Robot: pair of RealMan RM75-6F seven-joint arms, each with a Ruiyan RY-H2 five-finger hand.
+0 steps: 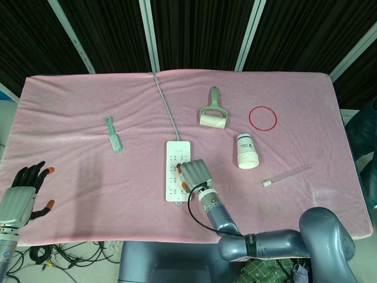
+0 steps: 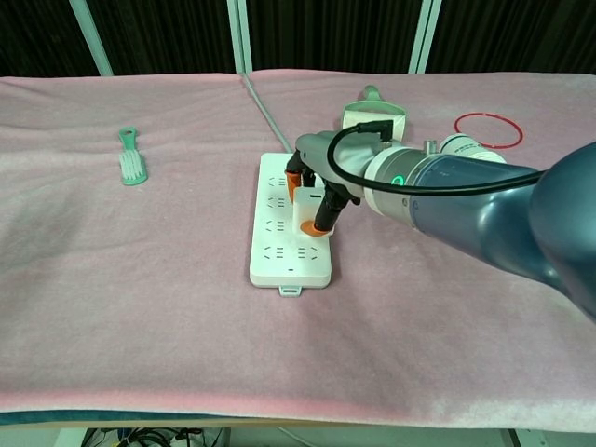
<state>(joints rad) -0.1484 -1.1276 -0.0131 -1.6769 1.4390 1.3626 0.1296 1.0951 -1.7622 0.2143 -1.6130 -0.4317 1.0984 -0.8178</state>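
Observation:
A white power strip (image 1: 174,154) (image 2: 279,251) lies lengthwise on the pink cloth, its grey cable (image 1: 166,109) running to the far edge. My right hand (image 1: 195,173) (image 2: 321,177) is over the strip's right side and pinches a white plug (image 2: 309,209) between its orange-tipped fingers. The plug stands on the strip's sockets; how deep it sits is hidden. In the head view the hand covers the plug. My left hand (image 1: 23,191) hovers off the table's near left corner with its fingers spread, holding nothing.
A green brush (image 1: 113,134) (image 2: 131,165) lies at the left. Behind the strip and to its right are a lint roller (image 1: 212,115) (image 2: 374,116) and a red ring (image 1: 262,118) (image 2: 488,129); a stack of white cups lies on its side to the right of the strip. A thin clear tube (image 1: 286,175) lies at the right.

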